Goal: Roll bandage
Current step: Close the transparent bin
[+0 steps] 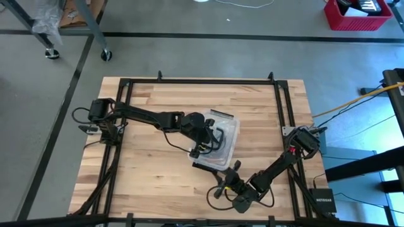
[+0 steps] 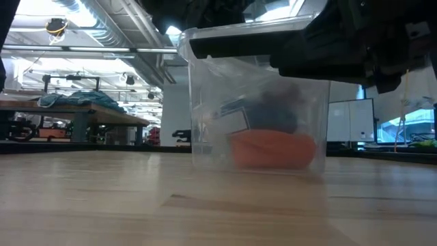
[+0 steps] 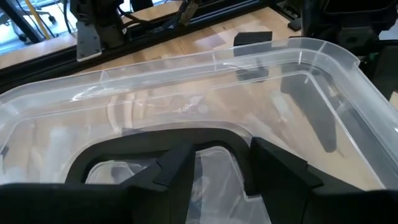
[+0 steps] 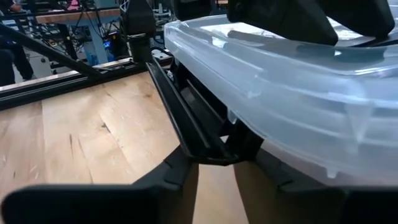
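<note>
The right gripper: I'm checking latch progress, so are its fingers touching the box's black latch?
Touching. The right wrist view shows the right gripper closing its fingers around the black latch of the clear box.

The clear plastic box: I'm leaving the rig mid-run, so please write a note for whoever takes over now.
Left gripper: open, over the lid at the black handle.
Right gripper: at a black latch on the box's edge.
Clear plastic box: mid-table, lid on, with a dark thing and an orange thing inside. Bandage not plainly visible.
Done: no rolling.
Left: open the box, find the bandage, roll it.
</note>
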